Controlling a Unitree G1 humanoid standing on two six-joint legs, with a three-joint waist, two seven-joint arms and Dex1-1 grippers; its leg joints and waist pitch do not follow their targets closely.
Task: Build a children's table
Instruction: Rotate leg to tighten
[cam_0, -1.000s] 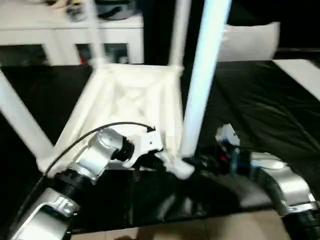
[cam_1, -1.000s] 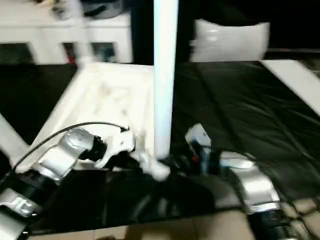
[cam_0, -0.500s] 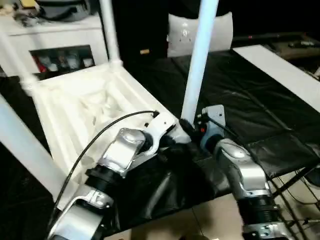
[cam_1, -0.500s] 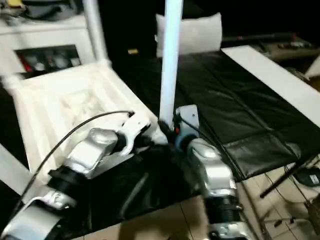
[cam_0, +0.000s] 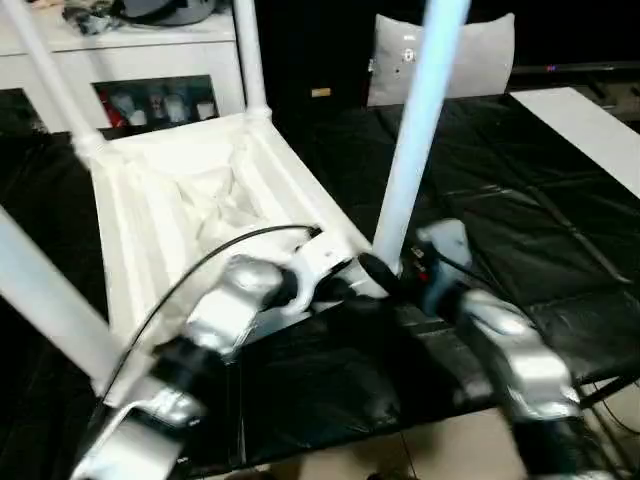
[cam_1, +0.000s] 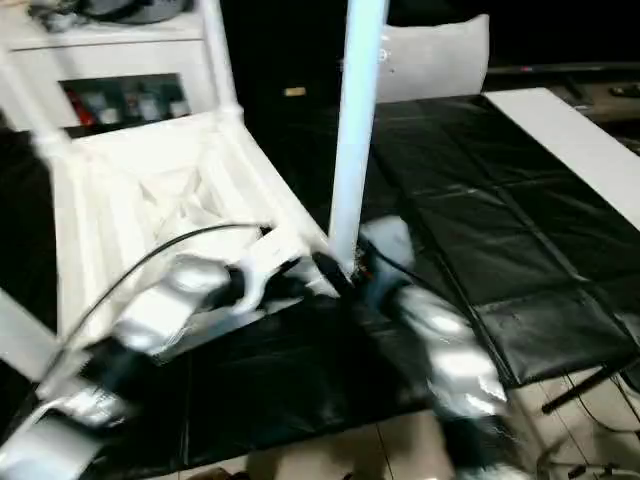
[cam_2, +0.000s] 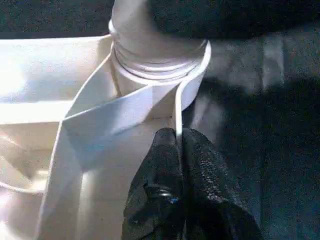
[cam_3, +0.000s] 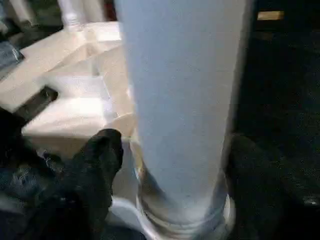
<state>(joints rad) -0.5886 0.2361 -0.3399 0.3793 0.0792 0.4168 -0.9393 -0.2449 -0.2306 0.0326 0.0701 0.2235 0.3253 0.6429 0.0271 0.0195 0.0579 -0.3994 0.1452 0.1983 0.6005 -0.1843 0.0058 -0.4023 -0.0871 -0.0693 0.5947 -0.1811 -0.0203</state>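
Black padded matting covered the work surface, with a white cabinet behind. On it the tabletop lay ribbed side up, legs standing in its corner sockets. The left gripper was clamped on the tabletop's thin rim beside the near socket. The right gripper closed around the near leg just above that socket.

The tabletop looked like smooth white plastic, ribbed underneath, and the near leg a glossy white tube. The left gripper had black pebbled fingers. Dark sheeting shone faintly.
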